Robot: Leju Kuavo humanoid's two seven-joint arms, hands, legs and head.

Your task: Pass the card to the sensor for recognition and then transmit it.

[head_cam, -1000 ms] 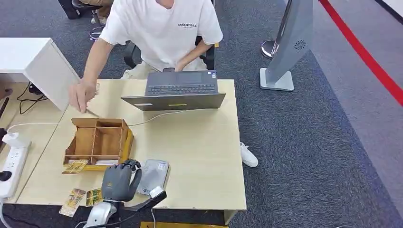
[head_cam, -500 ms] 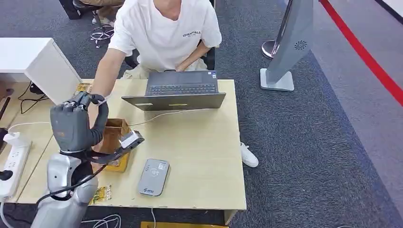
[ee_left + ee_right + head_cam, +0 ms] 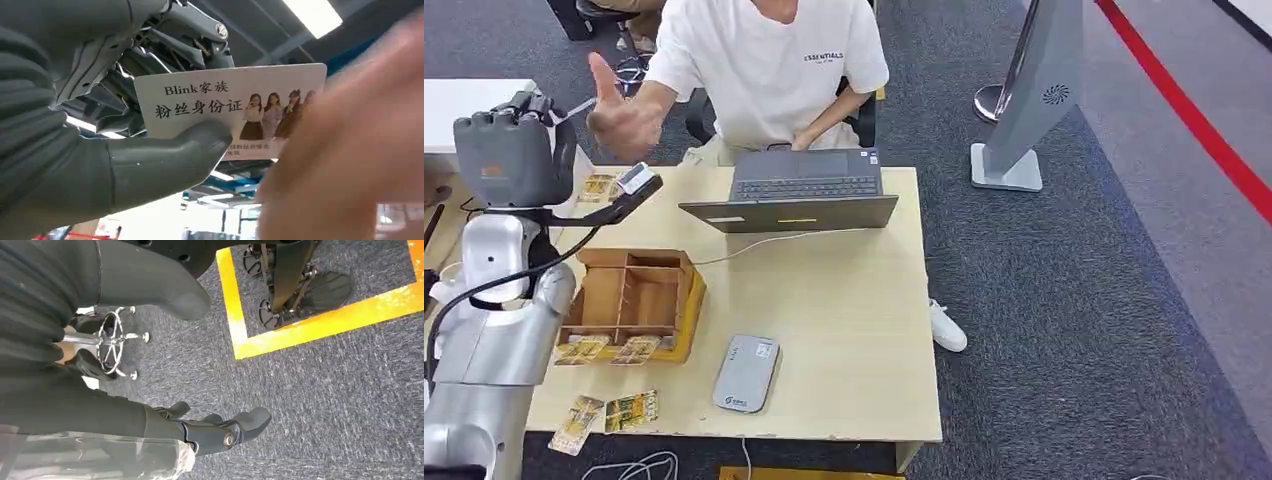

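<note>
White card [image 3: 235,107] sat pinched in the left hand [image 3: 509,160], upper left; a person's hand [image 3: 619,115] reached beside it; right hand [image 3: 150,365] hung empty, fingers apart.

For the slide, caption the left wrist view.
Left hand holds a white printed card up as a person's blurred hand reaches toward it.

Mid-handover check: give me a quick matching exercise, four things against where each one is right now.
Things:
1. card
2. card reader
3. laptop
4. wooden organizer

Places:
A. open at the table's far edge, before the person
B. held in the raised left hand
C. flat near the table's front edge
D. on the table's left part, compartments facing up

Pairs: 1-B, 2-C, 3-A, 4-D
</note>
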